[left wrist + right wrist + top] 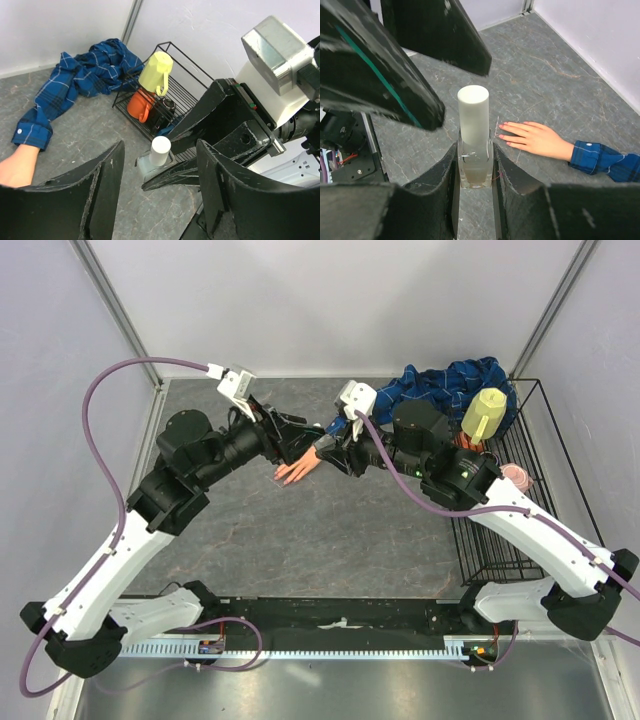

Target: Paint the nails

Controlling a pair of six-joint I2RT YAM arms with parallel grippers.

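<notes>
The peach mannequin hand (296, 470) lies flat on the grey table, its wrist in a blue plaid sleeve (607, 160). Its pink nails (502, 136) point toward the left arm. My right gripper (475, 172) is shut on a small clear bottle (475, 160) with a white cap (473, 112), holding it upright high above the table. My left gripper (160, 146) is open, one finger (100, 195) on each side of the cap (160, 150), apart from it. In the top view both grippers meet over the hand, left gripper (300, 440) facing right gripper (332, 452).
The rest of the blue plaid shirt (450, 385) is bunched at the back right. A black wire rack (520, 490) along the right side holds a yellow cup (484, 412) and an orange cup (139, 105). Walls close the back and both sides.
</notes>
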